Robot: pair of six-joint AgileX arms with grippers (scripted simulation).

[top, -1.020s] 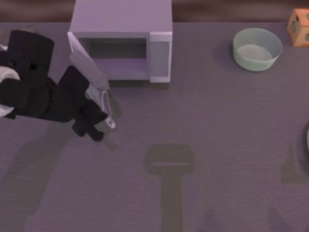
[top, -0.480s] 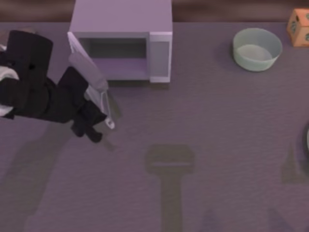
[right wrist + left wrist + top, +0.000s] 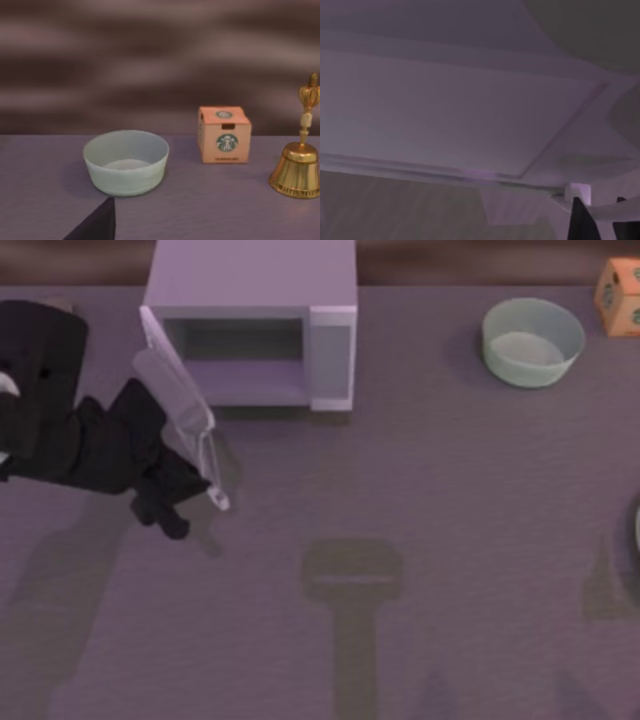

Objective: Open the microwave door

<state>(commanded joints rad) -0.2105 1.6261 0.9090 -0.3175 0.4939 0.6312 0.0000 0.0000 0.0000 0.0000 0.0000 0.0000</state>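
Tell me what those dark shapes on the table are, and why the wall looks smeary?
Top view: the dark shapes on the purple table are shadows, a T-shaped one at centre and a softer one under the black left arm. Right wrist view: the brown wall is blurred into streaks, while the pale green bowl, orange box and golden bell look sharp.

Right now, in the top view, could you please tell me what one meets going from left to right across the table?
Left arm's end effector → microwave door swung open → microwave → pale bowl → orange box.
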